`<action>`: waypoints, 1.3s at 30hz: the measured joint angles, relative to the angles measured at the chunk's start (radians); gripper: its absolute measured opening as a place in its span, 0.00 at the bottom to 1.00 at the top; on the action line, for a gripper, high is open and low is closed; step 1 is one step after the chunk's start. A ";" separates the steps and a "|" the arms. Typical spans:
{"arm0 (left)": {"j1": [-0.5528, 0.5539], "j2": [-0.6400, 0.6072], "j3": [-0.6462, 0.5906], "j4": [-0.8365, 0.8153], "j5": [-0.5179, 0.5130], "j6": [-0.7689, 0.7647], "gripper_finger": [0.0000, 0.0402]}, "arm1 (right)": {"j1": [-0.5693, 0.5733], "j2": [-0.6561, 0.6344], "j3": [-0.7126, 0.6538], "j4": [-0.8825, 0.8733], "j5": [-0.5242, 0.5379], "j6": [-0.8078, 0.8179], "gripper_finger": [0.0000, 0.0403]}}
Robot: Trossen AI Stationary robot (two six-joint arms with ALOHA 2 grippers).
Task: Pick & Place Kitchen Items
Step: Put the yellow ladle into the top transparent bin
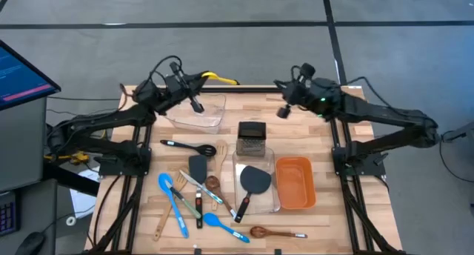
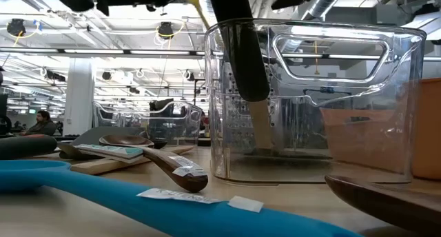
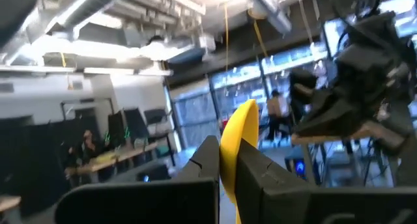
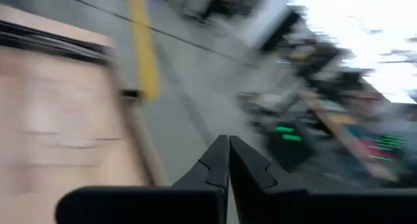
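My left gripper (image 1: pixel 201 78) hangs above the table's far edge, over a clear bin (image 1: pixel 200 113), shut on a yellow utensil (image 1: pixel 221 79) that sticks out toward the right. My right gripper (image 1: pixel 279 84) hovers high at the far right, shut with nothing in it (image 4: pixel 228 160). A steel box grater (image 1: pixel 252 137) stands mid-table. A black turner (image 1: pixel 254 182) lies in a clear container (image 1: pixel 272 203); the low view shows it leaning against that container's wall (image 2: pixel 241 51). Blue spoons (image 1: pixel 176 203), wooden spoons (image 1: pixel 275 232) and a black spoon (image 1: pixel 189 146) lie loose on the near half. My left gripper pinches the yellow utensil (image 3: pixel 236 140) between its two fingers, and a rounded yellow part stands out past the fingertips (image 3: pixel 207 160). The fingers come roughly level from the table's left and slant a little upward. The utensil is lifted clear of the table and bin.
An orange container (image 1: pixel 295 182) sits right of the clear container. A monitor (image 1: pixel 22 73) stands off the table's left side. Bare wood shows along the far right part of the table (image 1: pixel 311 140).
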 joint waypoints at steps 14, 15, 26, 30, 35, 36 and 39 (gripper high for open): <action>0.051 0.030 0.362 -0.808 -0.075 0.097 0.00 | -0.122 -0.096 -0.026 -0.318 -0.382 0.229 0.01; 0.053 0.037 0.375 -0.845 -0.085 0.101 0.00 | -0.123 -0.096 -0.039 -0.330 -0.409 0.229 0.00; 0.080 0.140 0.384 -1.084 -0.138 0.079 0.00 | -0.136 -0.097 -0.111 -0.377 -0.650 0.255 0.00; 0.092 0.189 0.384 -1.128 -0.140 0.072 0.00 | -0.136 -0.096 -0.136 -0.378 -0.651 0.256 0.00; 0.105 0.228 0.384 -1.210 -0.140 -0.010 0.00 | -0.136 -0.095 -0.154 -0.374 -0.651 0.264 0.00; 0.106 0.235 0.384 -1.224 -0.140 -0.023 0.00 | -0.136 -0.094 -0.158 -0.374 -0.651 0.264 0.00; 0.112 0.255 0.383 -1.273 -0.140 -0.031 0.00 | -0.136 -0.095 -0.179 -0.364 -0.652 0.264 0.00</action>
